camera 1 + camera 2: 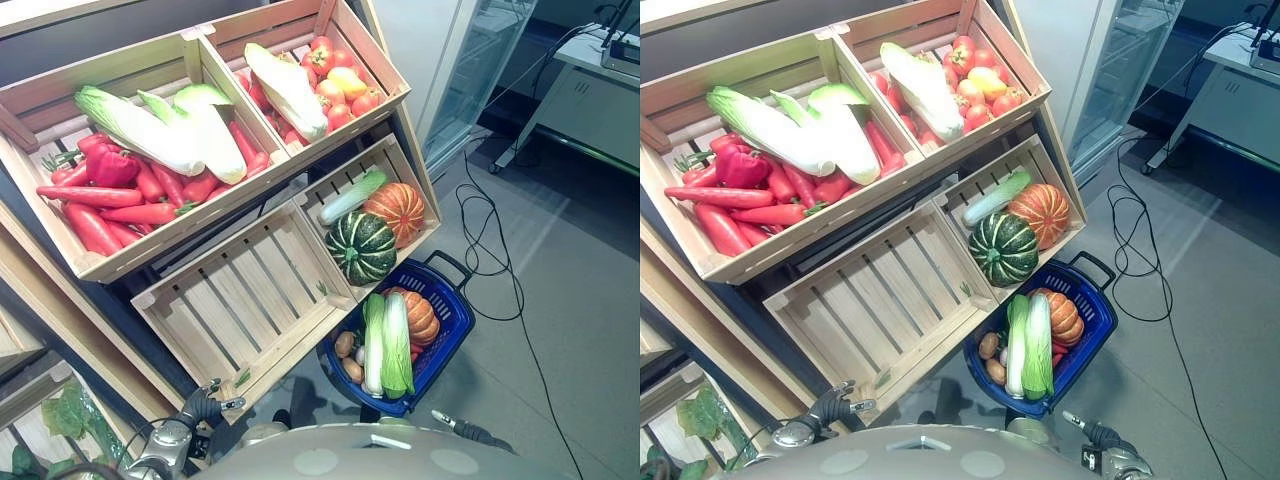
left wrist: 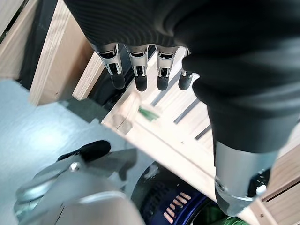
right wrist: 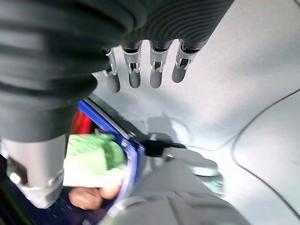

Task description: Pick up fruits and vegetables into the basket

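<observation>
A blue basket (image 1: 462, 300) stands on the floor below the wooden shelf, holding an orange pumpkin (image 1: 422, 316), two napa cabbages (image 1: 388, 345) and small brown tubers (image 1: 347, 345). Just above it, the lower right crate holds a green striped pumpkin (image 1: 360, 247), an orange pumpkin (image 1: 396, 210) and a pale green vegetable (image 1: 352, 196). My left hand (image 1: 200, 405) hangs low in front of the lower left crate (image 1: 245, 300), fingers (image 2: 140, 70) straight, nothing held. On the other side my right hand (image 1: 460, 428) hangs low beside the basket, fingers (image 3: 157, 70) straight too, nothing in it.
The upper left crate (image 1: 150, 240) carries red bell peppers, long red chili peppers and napa cabbages. The upper right crate (image 1: 385, 105) has tomatoes and a cabbage. Leafy greens (image 1: 65, 415) lie low at the left. A glass-door cabinet (image 1: 480, 70) and a grey table (image 1: 590, 90) stand at the right.
</observation>
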{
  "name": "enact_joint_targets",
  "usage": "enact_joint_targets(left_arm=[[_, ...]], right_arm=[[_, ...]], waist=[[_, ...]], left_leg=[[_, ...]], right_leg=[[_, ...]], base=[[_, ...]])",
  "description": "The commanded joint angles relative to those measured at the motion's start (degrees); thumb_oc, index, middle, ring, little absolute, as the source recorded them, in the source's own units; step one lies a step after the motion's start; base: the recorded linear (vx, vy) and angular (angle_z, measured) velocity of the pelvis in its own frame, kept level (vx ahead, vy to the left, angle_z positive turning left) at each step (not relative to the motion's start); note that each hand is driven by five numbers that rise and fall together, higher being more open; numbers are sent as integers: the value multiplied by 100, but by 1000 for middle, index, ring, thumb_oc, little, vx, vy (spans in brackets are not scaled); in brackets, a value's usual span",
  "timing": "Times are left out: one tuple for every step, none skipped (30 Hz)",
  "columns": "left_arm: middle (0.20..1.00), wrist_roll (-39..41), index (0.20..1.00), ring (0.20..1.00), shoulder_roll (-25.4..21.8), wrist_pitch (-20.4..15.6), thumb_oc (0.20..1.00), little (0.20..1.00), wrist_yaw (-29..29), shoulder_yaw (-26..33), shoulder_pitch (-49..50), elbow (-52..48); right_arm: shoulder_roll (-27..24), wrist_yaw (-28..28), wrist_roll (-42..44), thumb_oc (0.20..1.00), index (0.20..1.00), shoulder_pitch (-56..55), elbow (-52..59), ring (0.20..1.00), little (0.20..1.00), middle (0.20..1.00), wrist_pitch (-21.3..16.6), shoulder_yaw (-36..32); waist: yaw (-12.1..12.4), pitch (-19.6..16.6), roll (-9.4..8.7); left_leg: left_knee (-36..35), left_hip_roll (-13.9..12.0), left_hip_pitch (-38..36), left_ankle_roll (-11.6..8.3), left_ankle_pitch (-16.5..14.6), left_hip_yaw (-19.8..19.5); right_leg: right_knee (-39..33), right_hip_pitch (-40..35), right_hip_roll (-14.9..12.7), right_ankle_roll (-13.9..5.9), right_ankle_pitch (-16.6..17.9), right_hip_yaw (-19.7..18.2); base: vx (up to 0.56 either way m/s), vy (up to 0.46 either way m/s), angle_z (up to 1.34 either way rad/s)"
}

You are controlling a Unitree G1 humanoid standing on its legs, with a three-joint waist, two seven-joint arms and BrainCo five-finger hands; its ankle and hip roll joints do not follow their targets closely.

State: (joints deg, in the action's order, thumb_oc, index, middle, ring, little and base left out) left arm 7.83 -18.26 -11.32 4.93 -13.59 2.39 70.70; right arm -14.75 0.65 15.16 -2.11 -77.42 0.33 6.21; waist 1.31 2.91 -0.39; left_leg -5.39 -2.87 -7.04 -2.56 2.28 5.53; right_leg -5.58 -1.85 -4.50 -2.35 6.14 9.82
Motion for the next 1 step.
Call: enact_joint_targets(left_arm=[[1000, 112, 1000, 1000, 119, 25, 1000, 1000, 23, 215, -329, 327]], right_arm=[[-9, -51, -181, 1000, 1000, 524, -191, 1000, 1000, 1000, 30, 223]], waist=[[-75, 218, 85]], left_leg=[[39, 198, -11, 100, -374, 18]], right_leg=[[208, -452, -67, -388, -490, -4]], base=[[0, 0, 0]])
